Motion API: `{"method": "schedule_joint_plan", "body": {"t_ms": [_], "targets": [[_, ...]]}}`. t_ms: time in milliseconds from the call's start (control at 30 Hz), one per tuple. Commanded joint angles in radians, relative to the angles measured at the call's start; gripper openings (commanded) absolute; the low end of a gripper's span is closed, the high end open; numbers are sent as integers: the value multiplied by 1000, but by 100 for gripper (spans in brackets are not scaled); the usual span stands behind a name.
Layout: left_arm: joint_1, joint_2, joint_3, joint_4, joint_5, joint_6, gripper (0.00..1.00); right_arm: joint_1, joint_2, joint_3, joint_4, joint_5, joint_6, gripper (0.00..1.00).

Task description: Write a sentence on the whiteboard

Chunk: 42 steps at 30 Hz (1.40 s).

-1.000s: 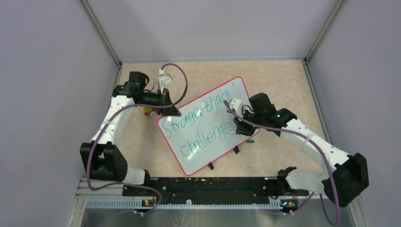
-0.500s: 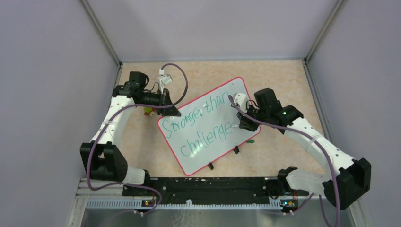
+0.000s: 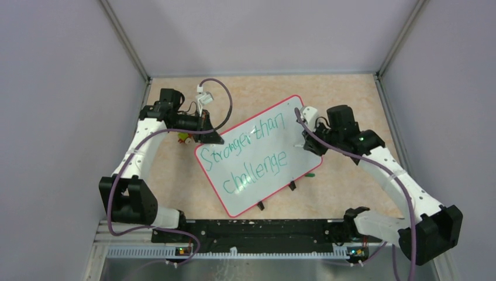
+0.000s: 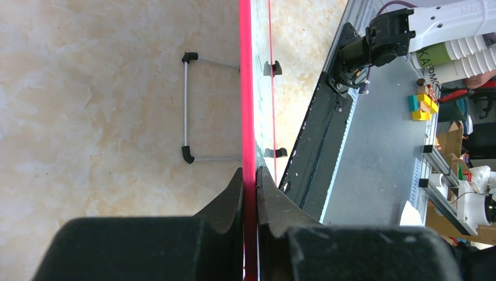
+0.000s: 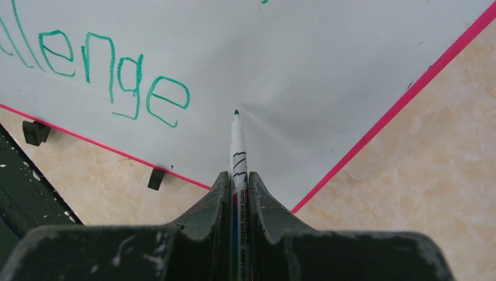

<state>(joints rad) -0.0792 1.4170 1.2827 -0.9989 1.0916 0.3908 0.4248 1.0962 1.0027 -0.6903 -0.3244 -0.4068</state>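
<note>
The whiteboard (image 3: 257, 190) lies tilted on the table, white with a red-pink rim. The sentence (image 3: 251, 155) reads "Stronger than challenge" in green over two lines. My left gripper (image 3: 212, 136) is shut on the board's upper-left rim; in the left wrist view its jaws (image 4: 250, 175) pinch the red rim (image 4: 248, 105). My right gripper (image 3: 308, 145) is shut on a white marker (image 5: 238, 158). The marker's green tip (image 5: 236, 112) sits at the white surface (image 5: 327, 64), right of the last "e" (image 5: 166, 99). Whether the tip touches the board I cannot tell.
Black clips (image 3: 292, 185) stick out along the board's lower-right edge. A small green piece (image 3: 310, 174) lies on the table beside that edge. A small yellow and red object (image 3: 185, 138) sits under the left arm. Grey walls close in both sides, and a black rail (image 3: 257, 228) runs along the front.
My right gripper has moved right and away from me with the marker, uncovering the end of "challenge". The left gripper and the board have not moved.
</note>
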Motion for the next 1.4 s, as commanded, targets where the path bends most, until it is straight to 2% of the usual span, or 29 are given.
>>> {"method": "schedule_joint_plan", "body": {"t_ms": [0,400,733,1200,1367], "targets": [[-21,-27,21,45,-20,76,0,-15,25,30,56,14,17,0],[-21,-34,16,45,-20,79,0,-10,96,71,76,-33,28,0],[-21,-29,20,45,-20,81,0,54,94,25,65,-38,13,0],[-21,-34,16,47,-24,80,0,62,57,-29,41,41,-30,0],[-21,-32,15,47,-23,78,0,23,57,-18,35,59,-40,0]]}}
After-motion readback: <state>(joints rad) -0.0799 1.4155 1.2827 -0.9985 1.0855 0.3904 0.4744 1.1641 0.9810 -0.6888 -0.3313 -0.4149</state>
